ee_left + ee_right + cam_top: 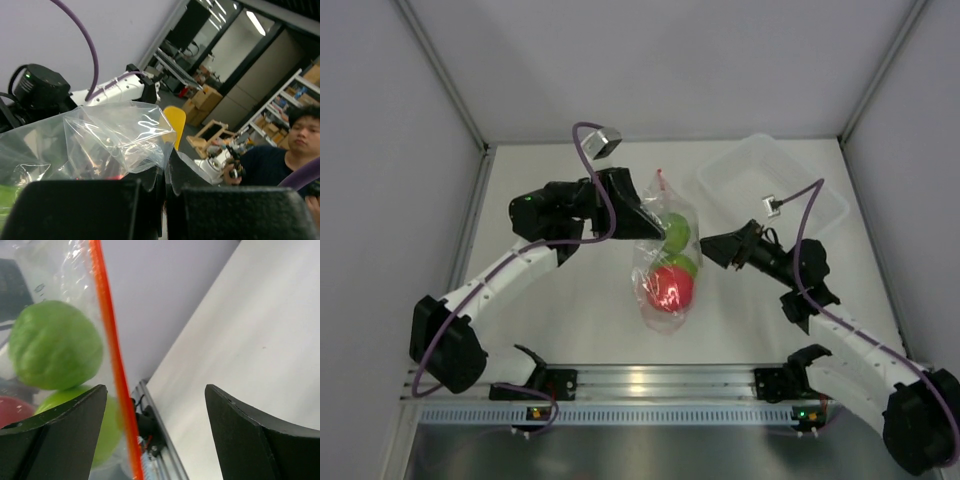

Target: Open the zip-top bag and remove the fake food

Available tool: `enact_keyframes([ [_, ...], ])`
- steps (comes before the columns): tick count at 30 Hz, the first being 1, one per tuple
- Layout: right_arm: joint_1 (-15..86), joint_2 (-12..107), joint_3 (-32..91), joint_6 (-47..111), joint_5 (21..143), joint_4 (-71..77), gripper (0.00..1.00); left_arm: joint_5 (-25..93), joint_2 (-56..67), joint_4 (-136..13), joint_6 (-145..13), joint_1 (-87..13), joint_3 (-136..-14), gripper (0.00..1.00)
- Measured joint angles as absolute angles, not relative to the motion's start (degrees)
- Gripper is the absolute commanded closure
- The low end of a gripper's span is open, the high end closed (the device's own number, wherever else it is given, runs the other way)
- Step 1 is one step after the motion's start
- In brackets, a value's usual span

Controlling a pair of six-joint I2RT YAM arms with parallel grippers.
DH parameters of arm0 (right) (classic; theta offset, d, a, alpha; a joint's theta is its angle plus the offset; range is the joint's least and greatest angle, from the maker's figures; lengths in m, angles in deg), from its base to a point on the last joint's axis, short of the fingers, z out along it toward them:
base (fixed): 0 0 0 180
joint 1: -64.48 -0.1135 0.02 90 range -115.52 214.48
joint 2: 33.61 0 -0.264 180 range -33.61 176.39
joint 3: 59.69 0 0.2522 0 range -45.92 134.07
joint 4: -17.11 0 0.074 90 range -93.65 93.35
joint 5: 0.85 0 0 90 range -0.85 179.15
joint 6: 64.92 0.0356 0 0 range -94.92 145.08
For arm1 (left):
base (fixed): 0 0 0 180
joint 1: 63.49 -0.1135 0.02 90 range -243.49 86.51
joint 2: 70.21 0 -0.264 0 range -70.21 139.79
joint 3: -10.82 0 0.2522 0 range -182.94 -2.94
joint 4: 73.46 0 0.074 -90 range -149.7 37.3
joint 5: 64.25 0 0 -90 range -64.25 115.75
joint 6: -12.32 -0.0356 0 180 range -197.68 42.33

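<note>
The clear zip-top bag [665,262] is held up over mid-table with its red-orange zip strip [660,181] at the far end. Inside are two lime green balls [676,233] and a red ball [668,287]. My left gripper [642,218] is shut on the bag's left side; the left wrist view shows the crinkled film [117,132] pinched between the closed fingers [169,175]. My right gripper [716,248] is open just right of the bag. In the right wrist view the zip strip [112,365] runs between the open fingers [155,390], close to the left one, with a green ball [52,345] behind it.
A clear rigid tub [775,185] stands at the back right, just beyond my right arm. White walls enclose the table on three sides. A metal rail [640,385] runs along the near edge.
</note>
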State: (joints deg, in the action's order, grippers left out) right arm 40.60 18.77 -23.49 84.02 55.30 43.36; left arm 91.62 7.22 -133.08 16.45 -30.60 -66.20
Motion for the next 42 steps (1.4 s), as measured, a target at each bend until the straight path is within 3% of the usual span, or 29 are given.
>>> enact_keyframes([
  [9, 47.57, 8.17, -22.29, 70.45, 48.46, 27.69, 0.17, 104.05, 7.22, -133.71, 19.95, -22.36, -73.28, 1.0],
  [14, 52.47, 5.9, -21.43, 70.38, 40.72, 27.31, 0.18, 109.12, 7.22, -133.89, 20.17, -18.15, -73.37, 1.0],
  [18, 54.06, 5.83, -21.72, 74.69, 32.55, 33.22, 0.18, 110.7, 7.18, -133.95, 19.56, -16.68, -72.78, 1.0],
  [21, 54.15, 6.75, -23.95, 83.89, 27.28, 46.31, 0.18, 111.33, 7.22, -133.91, 19.21, -15.68, -72.43, 1.0],
  [27, 53.65, 15.75, -25.3, 105.66, 22.69, 69.7, 0.29, 111.79, 7.9, -134.09, 18.79, -12.68, -72.43, 1.0],
  [33, 52.91, 25.44, -25.26, 114.23, 24.94, 72.71, 0.31, 111.9, 8.29, -134.09, 16.54, -11.96, -72.43, 1.0],
  [42, 48.6, 21.5, -22.2, 116.35, 25.07, 76.3, 0.43, 111.88, 8.29, -133.15, 10.77, -11.96, -72.45, 1.0],
])
